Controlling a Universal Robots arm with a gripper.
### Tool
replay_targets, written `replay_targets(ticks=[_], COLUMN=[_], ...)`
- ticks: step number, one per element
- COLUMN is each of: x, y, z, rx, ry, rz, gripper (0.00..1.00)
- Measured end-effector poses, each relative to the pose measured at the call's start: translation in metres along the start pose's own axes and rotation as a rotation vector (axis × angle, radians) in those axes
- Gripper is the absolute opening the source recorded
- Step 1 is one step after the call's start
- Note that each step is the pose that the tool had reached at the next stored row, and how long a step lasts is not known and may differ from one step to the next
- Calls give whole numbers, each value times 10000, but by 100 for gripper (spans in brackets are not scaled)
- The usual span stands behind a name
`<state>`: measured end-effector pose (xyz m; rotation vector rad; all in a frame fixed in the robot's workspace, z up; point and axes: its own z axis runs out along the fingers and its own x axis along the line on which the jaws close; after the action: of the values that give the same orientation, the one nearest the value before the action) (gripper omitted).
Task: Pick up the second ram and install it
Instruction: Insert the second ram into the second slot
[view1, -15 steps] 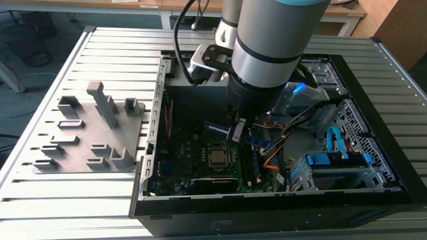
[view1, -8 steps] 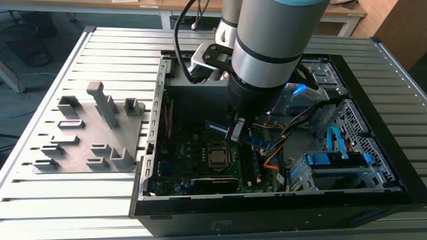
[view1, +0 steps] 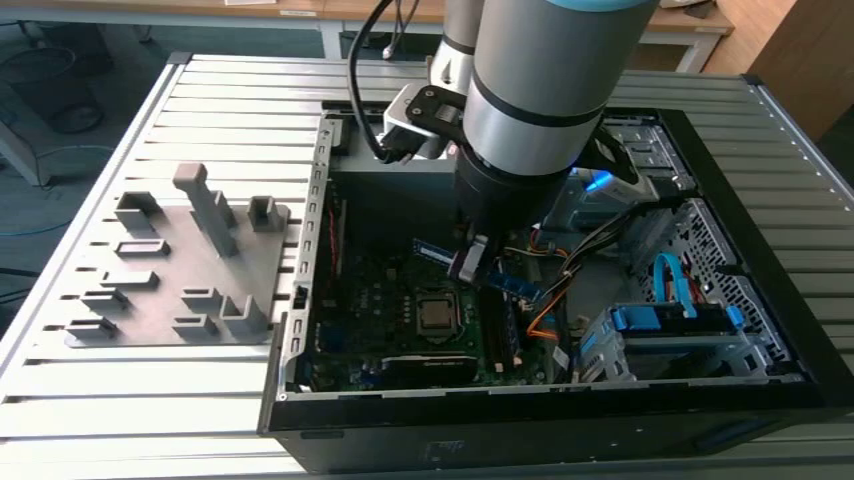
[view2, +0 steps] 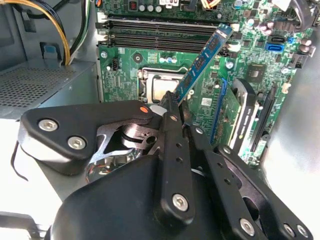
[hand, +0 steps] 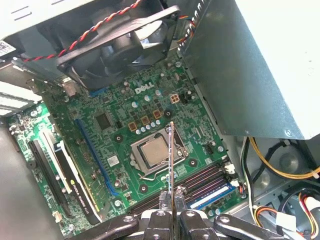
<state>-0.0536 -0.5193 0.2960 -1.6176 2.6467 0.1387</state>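
Note:
My gripper (view1: 478, 262) is shut on the second ram (view1: 514, 282), a long narrow board, and holds it inside the open computer case (view1: 747, 230) above the motherboard (view1: 387, 300). In the second wrist view the ram (view2: 202, 60) juts out tilted from the fingertips (view2: 172, 102), its far end over the black memory slots (view2: 160, 35). In the first wrist view I see the ram (hand: 171, 155) edge-on, running from the gripper (hand: 171, 202) across the processor socket (hand: 154, 151). The memory slots (hand: 200, 182) lie beside the fingers, and one slot shows a blue strip (hand: 212, 195).
A grey fixture plate (view1: 187, 270) with upright blocks lies on the slatted table at the exterior view's left. Inside the case are a fan (hand: 115, 45), a power supply (hand: 260, 65), loose cables (hand: 280, 170), an expansion card (view2: 240, 115) and a blue drive cage (view1: 674, 325).

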Motion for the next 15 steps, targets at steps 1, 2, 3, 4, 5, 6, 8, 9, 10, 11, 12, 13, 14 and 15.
replay_targets(ticks=[1, 2, 3, 4, 5, 6, 8, 9, 10, 11, 12, 13, 14, 15], x=[0, 0, 0, 0, 0, 0, 0, 0, 0, 0, 0, 0, 0, 0], y=[0, 0, 0, 0, 0, 0, 0, 0, 0, 0, 0, 0, 0, 0], z=[0, 0, 0, 0, 0, 0, 0, 0, 0, 0, 0, 1, 1, 1], rx=[5, 10, 14, 19, 23, 27, 38, 43, 48, 53, 58, 63, 67, 72], ry=[-2, -6, -8, -10, -13, -15, -20, -23, -25, -28, -31, -34, -36, -38], rz=[55, 114, 168, 221, 274, 328, 445, 504, 562, 625, 684, 741, 797, 853], gripper=[14, 14, 14, 14, 14, 14, 14, 14, 14, 14, 14, 14, 14, 14])
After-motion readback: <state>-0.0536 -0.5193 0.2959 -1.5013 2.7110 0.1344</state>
